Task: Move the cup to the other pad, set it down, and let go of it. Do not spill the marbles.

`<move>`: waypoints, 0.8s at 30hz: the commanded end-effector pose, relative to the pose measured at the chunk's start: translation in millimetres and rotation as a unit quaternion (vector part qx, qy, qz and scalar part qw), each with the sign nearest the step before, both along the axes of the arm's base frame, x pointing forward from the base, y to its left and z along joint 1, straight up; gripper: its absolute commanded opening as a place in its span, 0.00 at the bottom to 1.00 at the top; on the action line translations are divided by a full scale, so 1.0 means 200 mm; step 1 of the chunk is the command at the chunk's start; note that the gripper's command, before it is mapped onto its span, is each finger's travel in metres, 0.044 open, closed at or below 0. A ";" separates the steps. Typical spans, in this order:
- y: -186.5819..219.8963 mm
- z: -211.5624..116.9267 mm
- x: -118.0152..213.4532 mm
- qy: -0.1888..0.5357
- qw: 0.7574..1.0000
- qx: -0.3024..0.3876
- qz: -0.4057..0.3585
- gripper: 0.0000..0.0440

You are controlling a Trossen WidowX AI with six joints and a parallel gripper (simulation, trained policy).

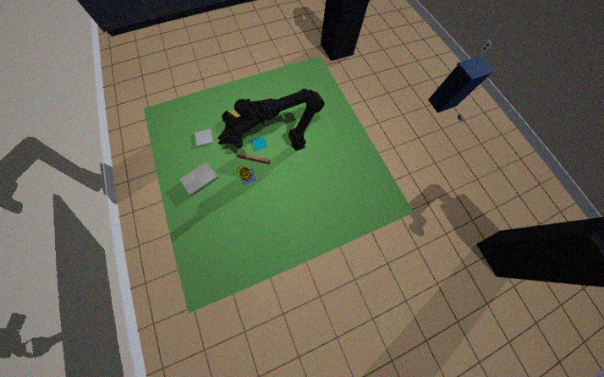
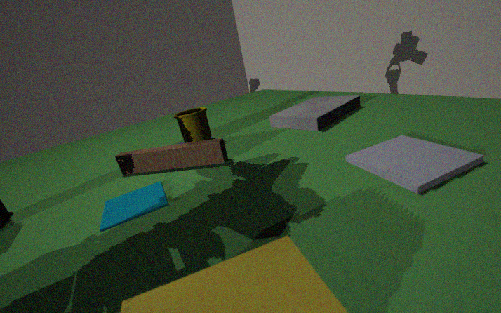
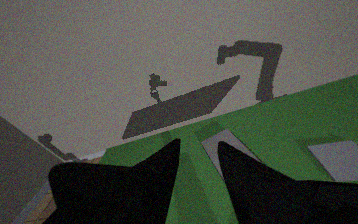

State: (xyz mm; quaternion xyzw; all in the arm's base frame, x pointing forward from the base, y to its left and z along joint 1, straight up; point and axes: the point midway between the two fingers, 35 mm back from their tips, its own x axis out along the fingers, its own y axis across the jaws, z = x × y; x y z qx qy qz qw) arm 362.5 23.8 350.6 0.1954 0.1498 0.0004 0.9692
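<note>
The yellow cup [image 1: 244, 172] [image 2: 196, 126] stands upright on the blue-purple pad [image 1: 250, 179], which shows mostly on one side of it. Marbles inside cannot be made out. The other pad, cyan [image 1: 259, 143] [image 2: 134, 203], lies bare on the green mat [image 1: 294, 220]. My gripper [image 1: 220, 139] [image 3: 198, 144] is partly open, with nothing between its fingertips. It is away from the cup, on the far side of the brown bar, to the left of the cyan pad in the top view. The wrist view shows neither cup nor pads.
A brown bar [image 1: 254, 158] [image 2: 175, 155] lies between the cup and the cyan pad. A large grey slab [image 1: 199, 177] [image 2: 303, 112] and a smaller one [image 1: 203, 137] [image 2: 414, 163] [image 3: 345, 160] lie on the left of the mat. A yellow block [image 1: 234, 113] [image 2: 236, 279] is partly behind the arm.
</note>
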 end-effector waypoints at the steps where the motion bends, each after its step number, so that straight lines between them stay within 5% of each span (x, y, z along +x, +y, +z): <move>1: 0.02 0.01 0.02 0.017 1.000 0.019 0.000 0.36; 24: 0.14 -0.05 0.09 0.162 0.974 0.152 -0.039 0.40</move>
